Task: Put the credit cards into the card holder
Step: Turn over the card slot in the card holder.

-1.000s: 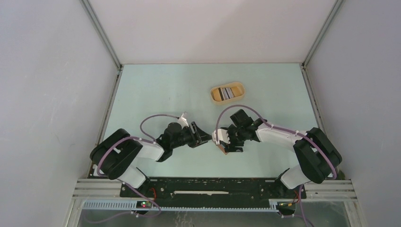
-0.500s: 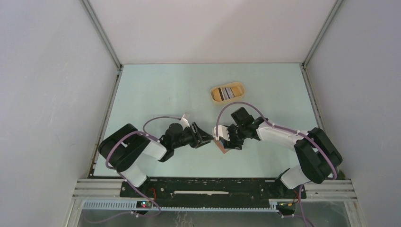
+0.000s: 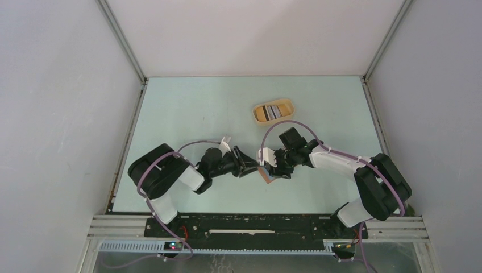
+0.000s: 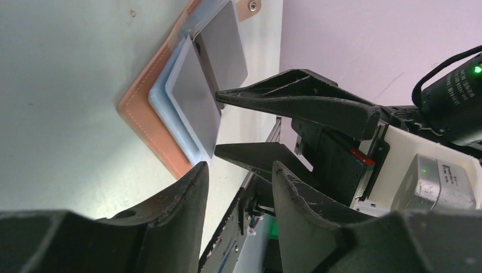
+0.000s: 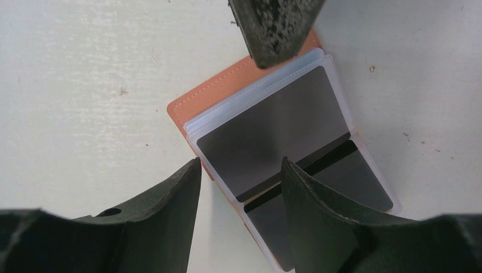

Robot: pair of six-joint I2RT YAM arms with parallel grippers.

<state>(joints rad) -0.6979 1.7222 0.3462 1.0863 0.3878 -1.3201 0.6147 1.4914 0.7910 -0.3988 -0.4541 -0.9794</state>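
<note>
The reddish-brown card holder (image 5: 193, 103) lies open on the table, also in the left wrist view (image 4: 149, 111) and partly hidden under the grippers in the top view (image 3: 271, 180). Dark credit cards (image 5: 273, 132) sit in its clear pockets (image 4: 196, 96). My right gripper (image 5: 240, 166) is open right over the holder's left edge, one finger above a dark card. My left gripper (image 4: 239, 170) is open and empty, just left of the holder, its fingertip (image 5: 277, 28) at the holder's far corner. Both grippers meet over it in the top view (image 3: 258, 166). More striped cards (image 3: 273, 111) lie in the yellow tray.
The yellow oval tray (image 3: 257, 113) stands behind the grippers, toward the back of the pale green table. Grey walls close in the table on the left, right and back. The arm bases and a black rail run along the near edge.
My left arm has swung right, bringing its gripper up against the card holder. My right gripper has stayed nearly in place over the holder. The tray has not moved.
</note>
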